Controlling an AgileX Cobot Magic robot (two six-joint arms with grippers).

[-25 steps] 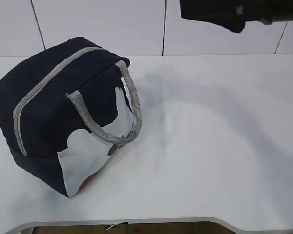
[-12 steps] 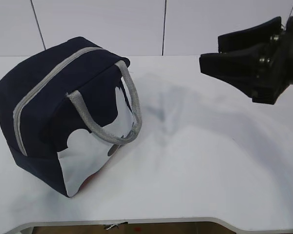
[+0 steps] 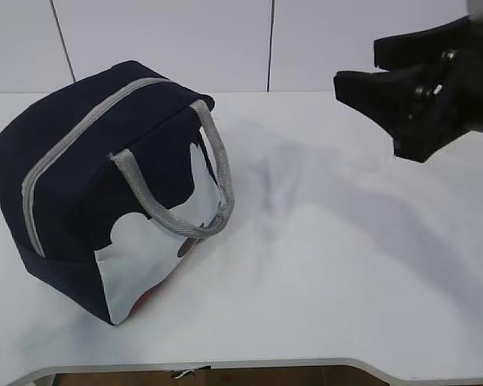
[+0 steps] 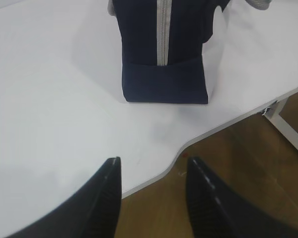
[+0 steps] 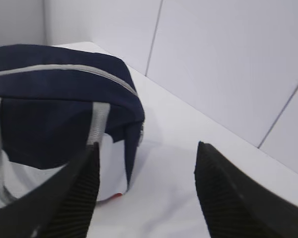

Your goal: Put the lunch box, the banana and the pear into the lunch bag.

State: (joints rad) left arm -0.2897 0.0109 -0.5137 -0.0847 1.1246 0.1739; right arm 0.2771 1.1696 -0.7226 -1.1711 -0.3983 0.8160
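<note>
Lunch bag [image 3: 105, 189] sits zipped on the left side of the table [image 3: 346, 265], lying with its grey zipper [image 3: 80, 137] running front-left to back-right, so that's its long axis. We've got the right gripper [image 3: 378, 68] hovering well off to its right, jaws spread and empty. Left gripper [image 4: 151, 193] is spread too, near the table edge. We can't spot the lunch box, banana or pear.

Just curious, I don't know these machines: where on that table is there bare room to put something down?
The white table is bare from the lunch bag rightward to its right edge, beneath the raised right end effector. Only the left side is occupied.
</note>
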